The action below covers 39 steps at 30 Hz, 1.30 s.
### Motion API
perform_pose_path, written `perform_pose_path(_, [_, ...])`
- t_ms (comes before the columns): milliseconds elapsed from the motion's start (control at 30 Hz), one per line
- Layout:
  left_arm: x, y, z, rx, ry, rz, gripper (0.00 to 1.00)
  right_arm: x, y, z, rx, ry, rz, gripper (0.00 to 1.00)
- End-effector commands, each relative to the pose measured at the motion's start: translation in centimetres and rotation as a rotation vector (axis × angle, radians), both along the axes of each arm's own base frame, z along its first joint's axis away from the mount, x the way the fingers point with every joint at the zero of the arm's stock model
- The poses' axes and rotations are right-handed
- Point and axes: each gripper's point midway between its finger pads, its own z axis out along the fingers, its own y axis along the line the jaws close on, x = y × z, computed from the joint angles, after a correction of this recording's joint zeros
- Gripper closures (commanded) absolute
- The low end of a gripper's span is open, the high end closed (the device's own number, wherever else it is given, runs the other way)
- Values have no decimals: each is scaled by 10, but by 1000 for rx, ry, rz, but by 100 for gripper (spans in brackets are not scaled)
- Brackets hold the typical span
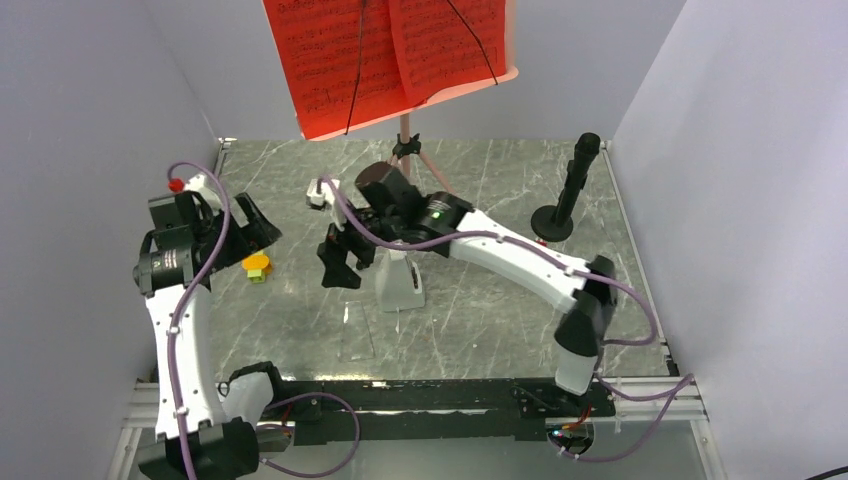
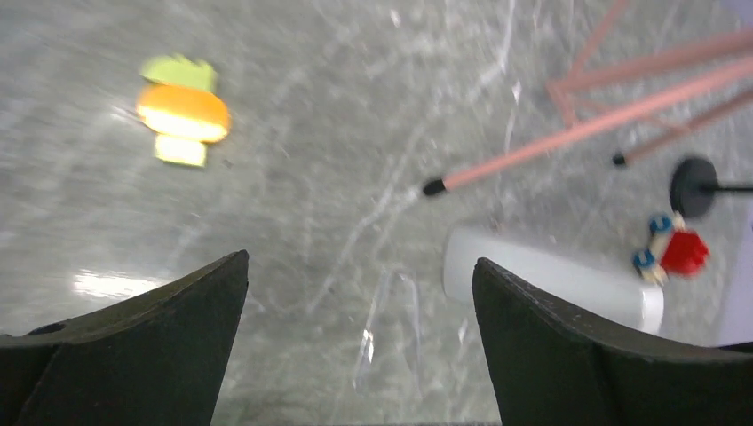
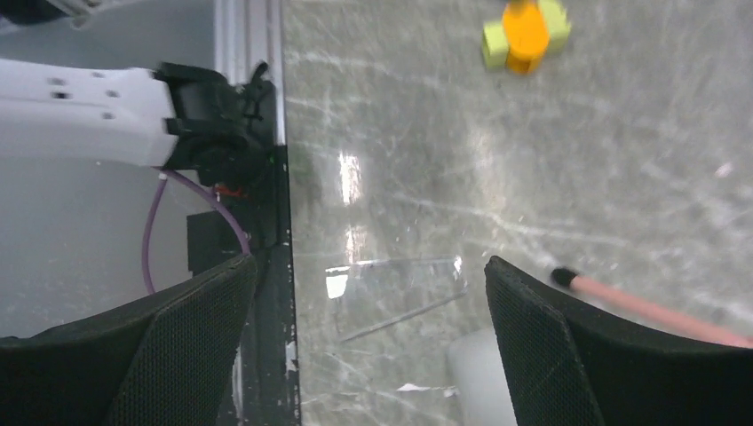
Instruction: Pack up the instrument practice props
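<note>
Red sheet music point(image 1: 390, 60) rests open on the desk of the pink music stand point(image 1: 405, 135) at the far side of the grey marble-patterned table point(image 1: 500, 320). The stand is upright, and the right arm hides part of its legs. From the left wrist camera, two pink legs with black tips run across the table.

The white metronome point(image 1: 398, 280) sits on the table near the middle, just beside the right gripper point(image 1: 342, 262) and below that arm's wrist. The right gripper's fingers are spread wide with nothing between them. It hangs over bare table and a clear plastic sheet point(image 3: 400, 284).

The left gripper point(image 1: 262, 232) is also spread wide and empty. It sits at the left side, just above an orange and green toy block point(image 1: 257, 267). The metronome is well apart from it.

A black post on a round base point(image 1: 570, 190) stands at the far right. A small red, white and blue toy point(image 2: 679, 253) lies near the post's base.
</note>
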Motion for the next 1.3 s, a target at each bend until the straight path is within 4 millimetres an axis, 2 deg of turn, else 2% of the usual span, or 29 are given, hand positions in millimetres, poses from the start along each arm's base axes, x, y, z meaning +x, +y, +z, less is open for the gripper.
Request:
perform_pose_path(0, [-6, 61, 42, 221, -71, 288, 1, -4, 5, -57, -186, 180, -158, 0])
perform_pose_path(67, [-15, 84, 57, 288, -85, 431, 1, -10, 12, -78, -234, 162, -168, 0])
perform_pose_path(133, [-17, 94, 68, 321, -103, 490, 1, -13, 17, -98, -278, 186, -226, 0])
perform_pose_path(267, [-15, 87, 83, 310, -144, 450, 1, -6, 20, -130, -359, 212, -371, 0])
perform_pose_path(433, [-11, 70, 72, 246, -135, 368, 1, 7, 21, -167, -442, 247, -518, 5])
perform_pose_path(533, [-10, 69, 63, 238, -120, 367, 1, 0, 21, -187, -496, 265, -564, 7])
perform_pose_path(733, [-11, 70, 56, 231, -128, 375, 1, -8, 3, -228, -630, 300, -651, 10])
perform_pose_path(900, [-18, 70, 51, 203, -120, 384, 1, -11, -3, -246, -682, 336, -691, 11])
perform_pose_path(1000, [-22, 66, 42, 186, -114, 377, 1, -11, 1, -255, -684, 362, -703, 11])
perform_pose_path(1100, [-24, 63, 31, 154, -98, 376, 1, -11, 11, -255, -666, 381, -698, 11])
perform_pose_path(1267, [-24, 59, 28, 112, -98, 366, 1, -10, 15, -265, -679, 383, -694, 12])
